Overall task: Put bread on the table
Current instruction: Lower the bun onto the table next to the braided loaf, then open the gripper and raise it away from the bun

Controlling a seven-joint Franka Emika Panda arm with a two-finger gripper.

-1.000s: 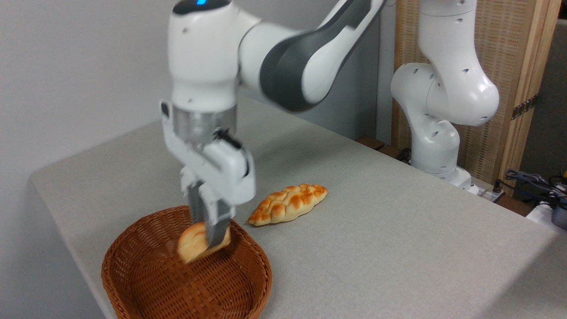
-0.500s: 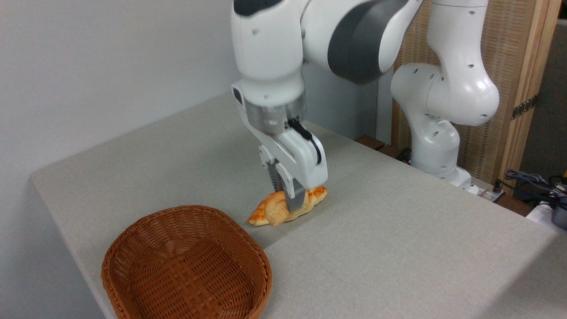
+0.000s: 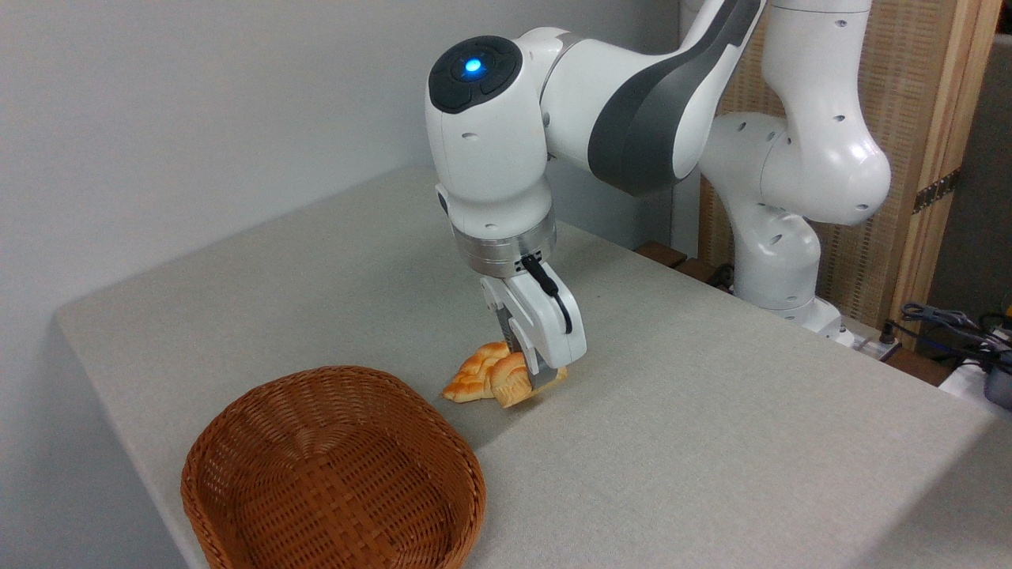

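Observation:
The bread [image 3: 511,388] is a small golden-orange bun, low over the grey-beige table [image 3: 711,450] just in front of a braided loaf. My gripper [image 3: 531,381] points down and is starting to open around the bun, its fingers covering the bun's right side. Whether the bun's underside touches the cloth I cannot tell.
A long braided loaf [image 3: 471,379] lies on the cloth right behind and left of the bun, partly hidden by it. A brown wicker basket [image 3: 237,423] stands at the front left, with nothing in it. The arm's white base [image 3: 779,261] rises at the table's back right.
The gripper lifted the bun out of the basket, carried it right to the braided loaf, and has now lowered it close to the table.

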